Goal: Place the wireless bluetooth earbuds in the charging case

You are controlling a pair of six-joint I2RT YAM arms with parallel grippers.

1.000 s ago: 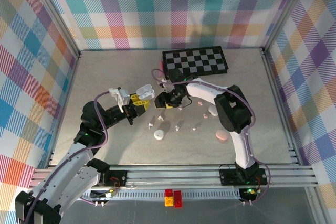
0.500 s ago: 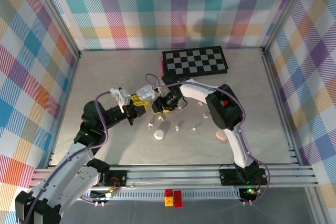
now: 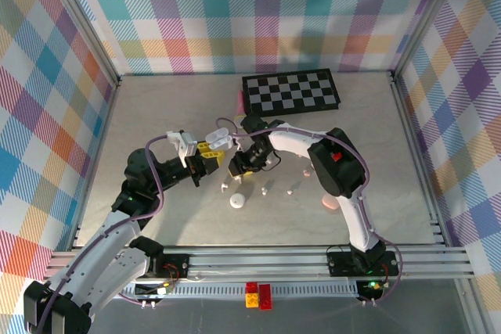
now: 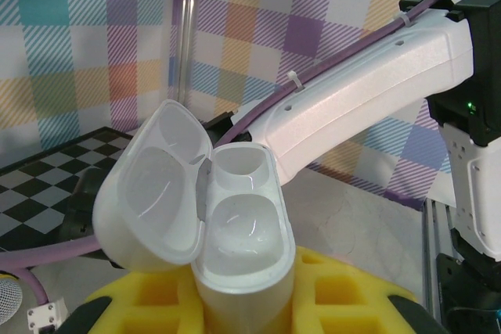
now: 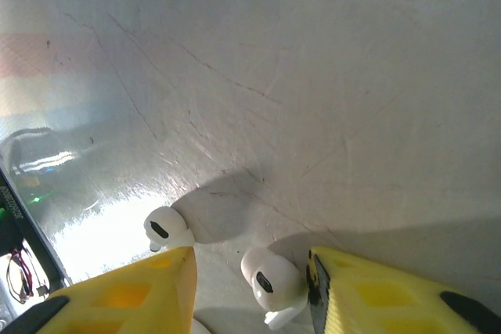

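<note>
- My left tool [image 3: 205, 152] is clenched on the charging case [image 4: 239, 224], holding it above the table [image 3: 156, 115] left of the middle. Its lid is tipped open.
- Both wells of that case look empty, so I judge that no bud is seated yet.
- My right tool [image 5: 249, 265] is low over the table's middle, just right of the case. Its jaws are apart and straddle a white earbud [image 5: 272, 278]. One pad is at its side, the other is clear of it, so it is not yet gripped.
- A second white earbud [image 5: 166, 228] lies just outside the jaws.
- More loose earbuds [image 3: 264, 191] lie towards the near edge, by a white round case [image 3: 237, 201]. A pink case [image 3: 329, 204] sits further right.
- What is left: clamp this bud, lift it, seat it in a well, then do the same for the others.
- Since a second ago, my right tool has shifted towards the near edge, down onto the buds, with its jaws narrowing. My left tool has held the case in much the same place.
</note>
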